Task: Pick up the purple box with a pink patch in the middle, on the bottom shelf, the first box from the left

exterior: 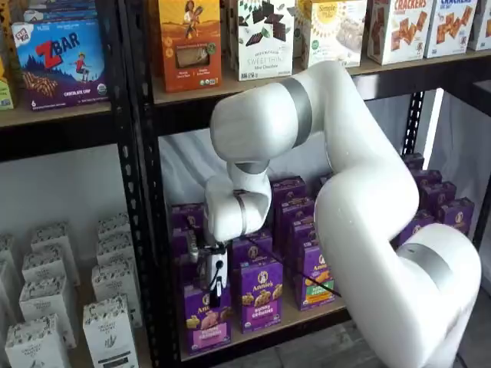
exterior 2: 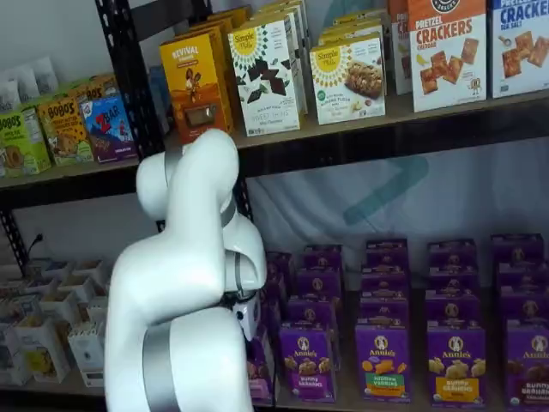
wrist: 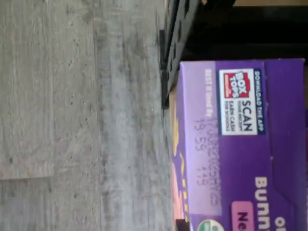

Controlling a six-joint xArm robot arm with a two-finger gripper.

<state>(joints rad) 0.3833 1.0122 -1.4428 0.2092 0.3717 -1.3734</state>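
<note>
The upright purple cardboard box with a pink label band stands at the left front of the bottom shelf, a light tan board behind a black rail. The black-fingered pincer is closed on the top of this box, white arm above.
</note>
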